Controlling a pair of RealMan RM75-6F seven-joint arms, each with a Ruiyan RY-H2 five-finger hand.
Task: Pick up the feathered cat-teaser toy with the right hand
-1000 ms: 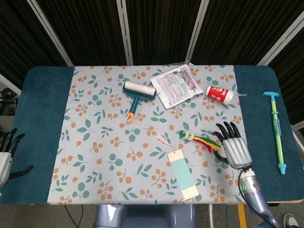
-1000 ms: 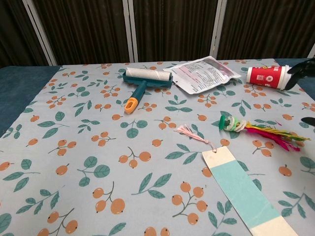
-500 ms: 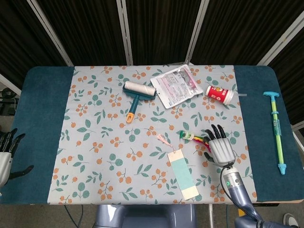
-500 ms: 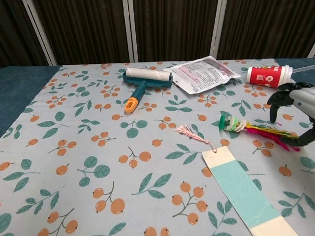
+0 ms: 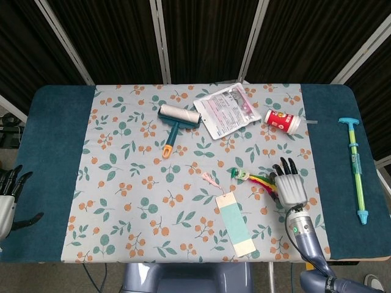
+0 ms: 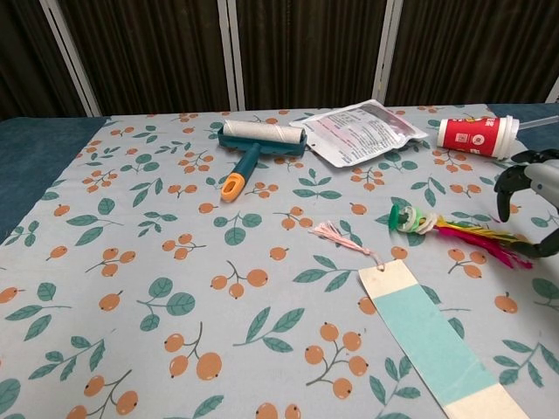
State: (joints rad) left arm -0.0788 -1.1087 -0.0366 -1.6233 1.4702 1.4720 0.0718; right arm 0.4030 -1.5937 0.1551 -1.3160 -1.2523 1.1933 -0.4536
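Cat toy (image 6: pixel 454 230) lies flat on the leaf-print cloth (image 5: pixel 122 171): green disc at one end, a white coil, then pink and yellow feathers fanning right. Your right hand (image 5: pixel 289 188) sits over the feather tips, fingers spread, holding nothing. It has shifted slightly right since half a second ago. Only the head view shows your left hand (image 5: pixel 7 201), open, off the table's left edge.
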